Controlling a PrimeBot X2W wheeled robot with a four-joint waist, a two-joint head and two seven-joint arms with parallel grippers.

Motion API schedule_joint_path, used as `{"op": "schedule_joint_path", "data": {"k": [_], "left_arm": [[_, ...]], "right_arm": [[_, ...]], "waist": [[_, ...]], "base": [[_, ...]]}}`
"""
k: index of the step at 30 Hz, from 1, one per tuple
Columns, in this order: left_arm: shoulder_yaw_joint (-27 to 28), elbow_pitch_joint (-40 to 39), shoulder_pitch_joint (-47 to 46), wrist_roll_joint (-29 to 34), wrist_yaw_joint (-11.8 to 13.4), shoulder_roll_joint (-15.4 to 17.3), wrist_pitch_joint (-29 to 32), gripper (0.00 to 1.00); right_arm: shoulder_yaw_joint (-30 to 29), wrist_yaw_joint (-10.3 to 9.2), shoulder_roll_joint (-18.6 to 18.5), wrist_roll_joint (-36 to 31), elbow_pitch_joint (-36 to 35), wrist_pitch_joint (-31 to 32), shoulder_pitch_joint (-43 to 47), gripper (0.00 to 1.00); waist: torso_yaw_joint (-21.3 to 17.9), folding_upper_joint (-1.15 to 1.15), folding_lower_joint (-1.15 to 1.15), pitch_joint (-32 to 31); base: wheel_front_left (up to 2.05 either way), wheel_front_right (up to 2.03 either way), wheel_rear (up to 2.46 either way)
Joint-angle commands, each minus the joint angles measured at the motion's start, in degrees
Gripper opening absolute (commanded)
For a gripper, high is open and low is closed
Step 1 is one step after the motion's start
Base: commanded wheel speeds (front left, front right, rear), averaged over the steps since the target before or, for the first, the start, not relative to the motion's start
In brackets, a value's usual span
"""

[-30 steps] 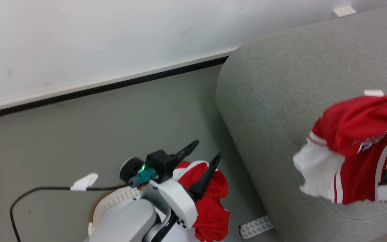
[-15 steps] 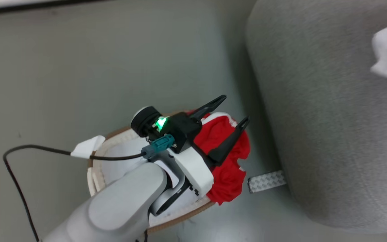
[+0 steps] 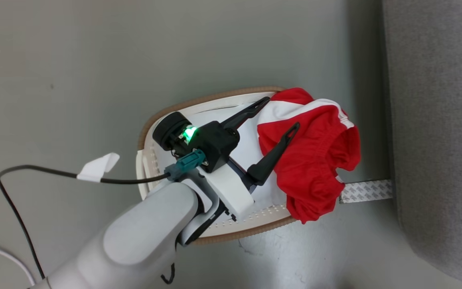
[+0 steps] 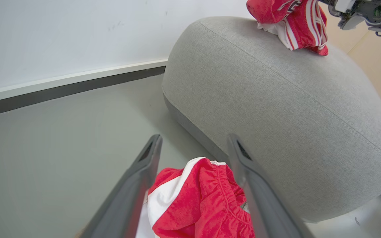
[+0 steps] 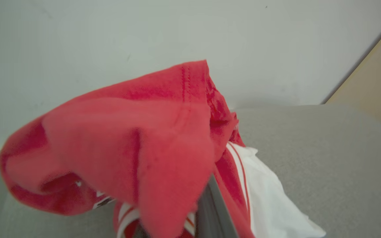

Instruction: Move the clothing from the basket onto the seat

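L gripper [image 3: 281, 113], jaws wide apart, hovers over the basket [image 3: 215, 96] and red shorts [image 3: 315, 160] draped on its rim, beside the seat [image 3: 435, 120]. R gripper [image 5: 210, 211], clamped on the jersey [image 4: 293, 23], is at seat top. Next, prob.: release jersey; L descends, pinches shorts.

The floor [image 3: 74, 60] is smooth and grey. A white wall [image 4: 61, 33] meets it with a dark strip [image 4: 71, 89] along the bottom. A tan wall [image 4: 375, 59] stands farther off. Pale patterned tape [image 3: 365, 191] lies on the floor.
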Motion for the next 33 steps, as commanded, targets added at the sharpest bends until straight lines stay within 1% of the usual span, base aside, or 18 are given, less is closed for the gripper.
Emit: {"op": "schedule_joint_path", "data": {"k": [1, 3, 4, 5, 7, 8, 9, 10, 14, 16, 20, 24, 28, 33], "left_arm": [[0.05, 0.45, 0.25, -0.18, 0.09, -0.09, -0.71, 1.0], [-0.04, 0.85, 0.64, -0.46, 0.09, -0.14, -0.89, 1.0], [-0.04, 1.1, 0.78, -0.45, 0.19, -0.12, -0.99, 1.0], [-0.04, 1.4, 0.9, -0.54, 0.24, -0.07, -1.07, 1.0], [-0.07, 1.87, 1.03, -0.66, 0.35, -0.1, -1.24, 1.0], [-0.09, 2.07, 1.17, -0.76, 0.32, -0.2, -1.41, 1.0], [-0.12, 2.3, 1.34, -0.96, 0.3, -0.32, -1.58, 1.0], [-0.17, 2.48, 1.57, -1.09, 0.3, -0.46, -1.67, 1.0], [0.12, 3.92, 3.08, -2.43, 0.4, -1.08, -2.71, 1.0], [0.7, 4.71, 4.31, -2.98, 0.58, -1.22, -3.63, 1.0], [2.88, 5.61, 7.5, -5.33, 1.63, -0.66, -4.89, 1.0], [5.42, 5.59, 10.69, -6.63, 2.59, -0.15, -5.57, 1.0], [8.68, 5.05, 14.25, -8.33, 4.21, 0.48, -5.95, 1.0], [13.91, 4.31, 19.13, -9.49, 6.68, 1.78, -5.97, 1.0]], "right_arm": [[0.47, -0.12, 0.42, -0.43, 1.65, 0.99, -0.56, 0.0], [2.01, -0.12, 1.34, -0.71, 4.42, 3.56, -0.36, 0.0], [2.99, -0.12, 1.86, -0.87, 5.25, 4.66, -0.2, 0.11], [3.58, -0.13, 1.99, -0.82, 6.04, 5.6, -0.25, 0.27], [5.15, -0.12, 2.23, -0.59, 6.97, 7.07, -0.16, 0.44], [5.78, -0.12, 2.07, -0.31, 7.05, 7.35, -0.05, 0.67], [6.27, -0.13, 1.85, 0.05, 7.01, 7.22, 0.1, 0.82], [6.93, -0.12, 1.69, 0.43, 6.98, 7.25, 0.48, 1.0], [10.68, -0.12, 0.45, 1.23, 6.41, 8.51, 2.59, 1.0], [13.38, -0.12, -0.14, 1.27, 4.85, 9.13, 3.67, 1.0], [18.18, -0.13, -1.65, 2.91, -1.6, 8.94, 6.46, 1.0], [21.12, -0.13, -3.65, 4.1, -8.96, 9.54, 9.67, 1.0], [21.79, -0.13, -4.21, 5.83, -16.92, 8.63, 13.42, 1.0], [20.19, -0.13, -1.94, 6.93, -24.58, 6.8, 20.2, 1.0]], "waist": [[0.62, 0.0, -0.02, 0.11], [0.67, 0.0, -0.02, -0.52], [0.63, 0.0, -0.02, -0.91], [0.58, 0.0, -0.02, -1.32], [0.49, 0.0, -0.02, -2.39], [0.43, 0.0, -0.02, -3.06], [0.37, 0.0, -0.02, -3.8], [0.33, 0.0, -0.02, -4.66], [0.13, 0.0, -0.02, -9.17], [0.02, 0.0, -0.02, -11.98], [-0.29, 0.0, -0.02, -17.99], [0.08, 0.0, -0.02, -24.15], [1.02, 0.0, -0.02, -29.78], [2.89, 0.0, -0.02, -35.78]], "base": [[0.0, 0.0, 0.0], [0.0, 0.0, 0.0], [0.0, 0.0, 0.0], [0.0, 0.0, 0.0], [0.0, 0.0, 0.0], [0.0, 0.0, 0.0], [0.0, 0.0, 0.0], [0.0, 0.0, 0.0], [0.0, 0.0, 0.0], [0.0, 0.0, 0.0], [0.0, 0.0, 0.0], [0.0, 0.0, 0.0], [0.0, 0.0, 0.0], [0.0, 0.0, 0.0]]}}
